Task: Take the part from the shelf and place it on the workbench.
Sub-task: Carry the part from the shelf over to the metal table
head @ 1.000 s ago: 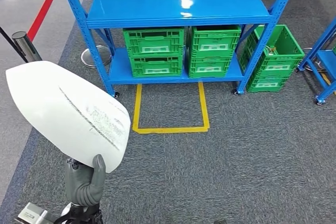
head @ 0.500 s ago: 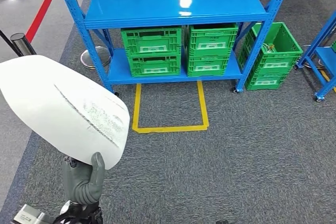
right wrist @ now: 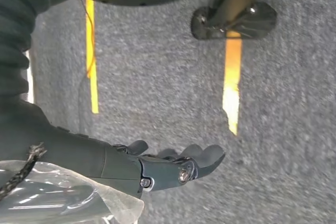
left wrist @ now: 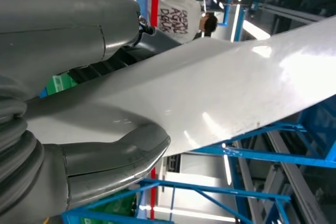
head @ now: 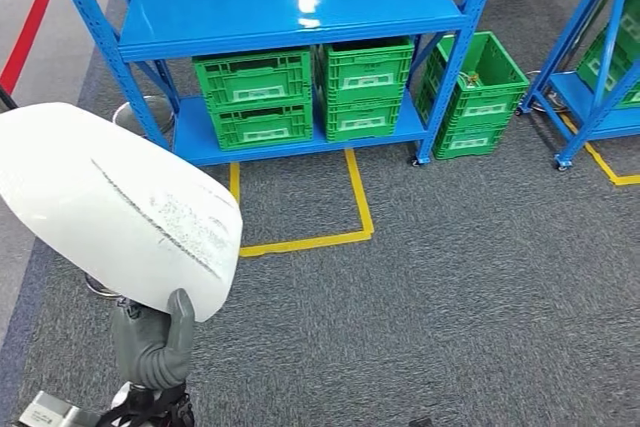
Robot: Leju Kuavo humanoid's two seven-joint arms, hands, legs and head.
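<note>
The left hand (head: pixel 155 342) sits at the lower left of the head view, its thumb pressed up against the underside of the part (head: pixel 113 209), a large white curved shell with a grey scuffed streak across it. The part covers the left side of the frame, held in the air above the carpet (head: pixel 453 297). In the left wrist view the thumb (left wrist: pixel 118 156) and the grey hand body clamp the part (left wrist: pixel 222 93) from both sides, so this hand grips it.

The right hand (right wrist: pixel 174 166) hangs over the carpet in the right wrist view, its dark fingers stretched out, slightly apart and holding nothing.

Across the top of the head view stands a blue shelf (head: pixel 287 7). On its lower level, upper centre of the frame, sit two stacks of green crates (head: pixel 256 97), side by side. Another green crate (head: pixel 472 92) rests on the carpet just right of the shelf's post. A yellow tape outline (head: pixel 302 242) marks the carpet in front of the shelf, near the frame's centre. A second blue rack (head: pixel 596 57) shows at the upper right edge, and a red band (head: pixel 26 32) runs at the upper left.
</note>
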